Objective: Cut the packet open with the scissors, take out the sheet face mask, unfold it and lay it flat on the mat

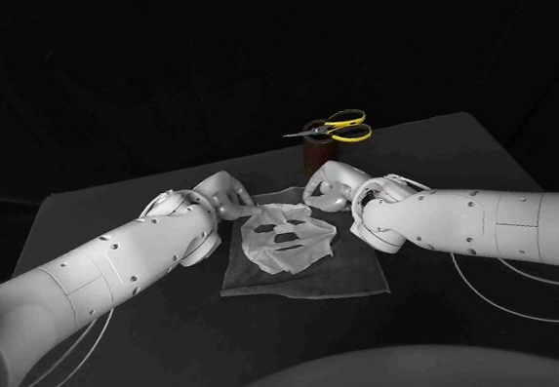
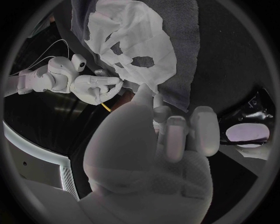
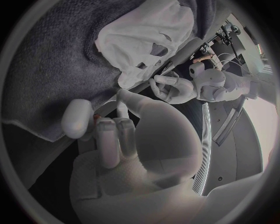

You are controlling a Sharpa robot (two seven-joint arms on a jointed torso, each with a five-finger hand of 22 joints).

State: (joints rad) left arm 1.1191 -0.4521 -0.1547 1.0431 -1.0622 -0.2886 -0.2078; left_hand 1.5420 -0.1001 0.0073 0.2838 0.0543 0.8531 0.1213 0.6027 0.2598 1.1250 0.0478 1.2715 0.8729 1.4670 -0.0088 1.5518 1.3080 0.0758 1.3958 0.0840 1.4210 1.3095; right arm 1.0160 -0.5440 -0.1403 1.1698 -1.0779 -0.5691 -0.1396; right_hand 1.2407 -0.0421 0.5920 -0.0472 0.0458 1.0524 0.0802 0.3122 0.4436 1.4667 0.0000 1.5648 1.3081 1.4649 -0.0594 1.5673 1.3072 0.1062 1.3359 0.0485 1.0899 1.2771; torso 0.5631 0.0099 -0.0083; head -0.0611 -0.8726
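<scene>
The mask [image 1: 291,239] lies opened out, eye and mouth holes showing, on the mat [image 1: 335,279] in the middle of the tabletop [image 1: 302,343]. Its far edge sits between the two hands and looks slightly bunched there. The rest is spread out, with a few creases.

The left hand [image 1: 217,203] is at the mat's far left corner and the right hand [image 1: 336,190] at its far right corner. In the wrist views each hand has its fingers curled in, with one finger reaching to the mask's border. I cannot tell whether either hand pinches the sheet or only touches it. The scissors [image 1: 341,127] lie across the top of a holder [image 1: 316,155] at the tabletop's far edge, beyond the hands and untouched.

Cutting and taking out look done, so what seems left is smoothing the far edge flat.

The mask is probably very light, limp and likely to cling to the mat and to fingers. It has no stiffness, so pushing would only wrinkle it. The thin strips around the holes are likely the weakest parts and could tear or stretch. The outer border is the safer place to hold, pinched lightly at two spots well apart and drawn gently outward and down. Releasing may be fiddly if the sheet sticks to a fingertip and lifts again.
</scene>
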